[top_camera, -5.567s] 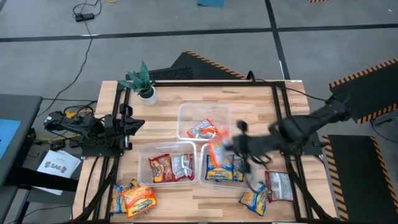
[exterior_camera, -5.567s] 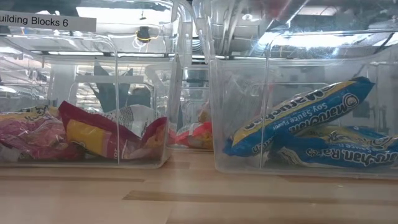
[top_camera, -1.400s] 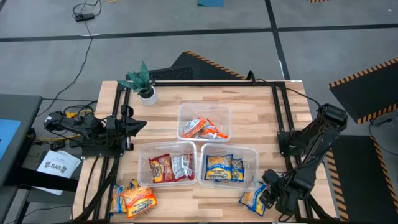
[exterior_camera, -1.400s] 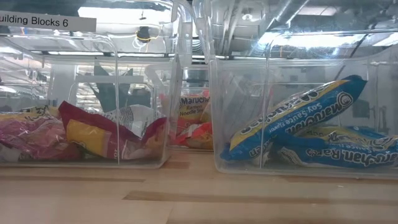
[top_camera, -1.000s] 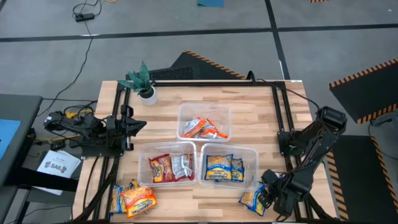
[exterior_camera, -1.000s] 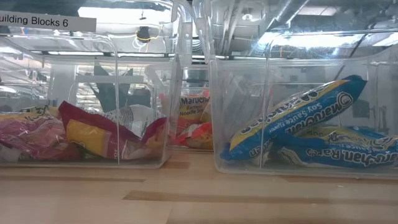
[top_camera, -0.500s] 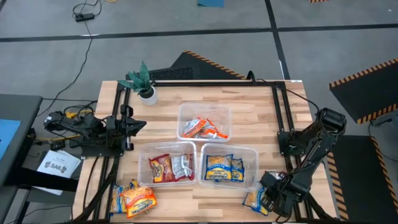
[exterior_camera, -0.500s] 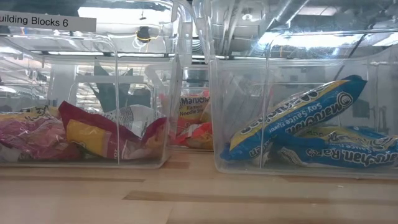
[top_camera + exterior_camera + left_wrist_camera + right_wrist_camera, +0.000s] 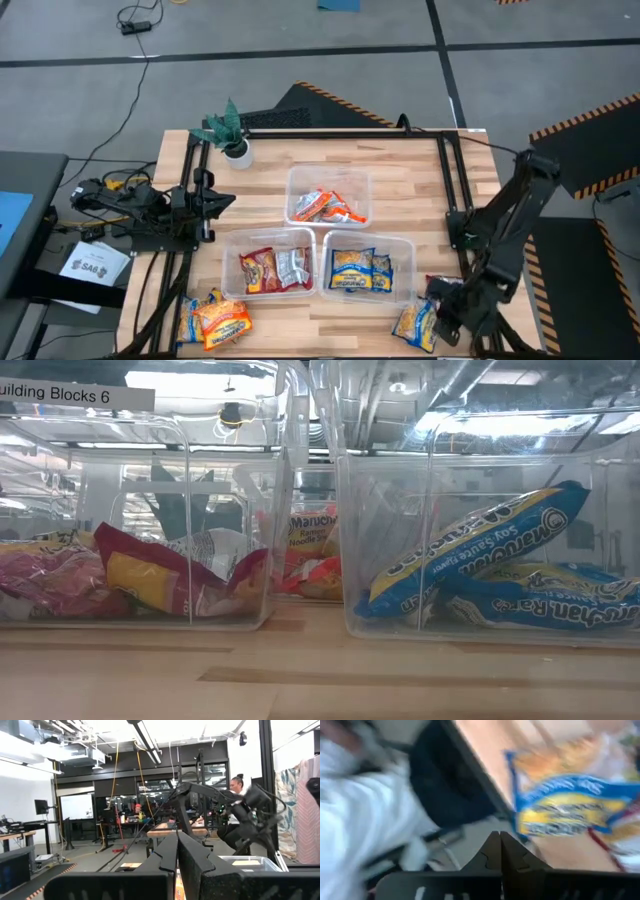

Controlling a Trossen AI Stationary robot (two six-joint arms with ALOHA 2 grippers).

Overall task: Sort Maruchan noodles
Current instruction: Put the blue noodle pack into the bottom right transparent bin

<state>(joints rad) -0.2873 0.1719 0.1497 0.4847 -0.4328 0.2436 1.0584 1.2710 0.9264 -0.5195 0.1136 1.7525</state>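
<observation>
Right gripper [image 9: 447,312] jaws just snapped closed, apparently empty — blue-yellow packet [image 9: 416,324] shifted on desk; left gripper [image 9: 222,199] closed, parked.

The table [image 9: 400,165] is pale butcher-block wood, smooth with a soft satin sheen. Three tubs [image 9: 440,510] are clear hard plastic, glossy and full of reflections. The Maruchan noodles [image 9: 470,555] are wrapped in crinkly plastic film, shiny where light catches the creases (the silvery packet [image 9: 293,266] looks almost foil-like). The table's frame [image 9: 445,180] is black metal, matt. Both arms [image 9: 510,225] are dark and matt, and the left gripper's fingers [image 9: 200,865] show a fine grainy texture. The small plant [image 9: 228,128] sits in a smooth white pot [image 9: 237,153].
</observation>
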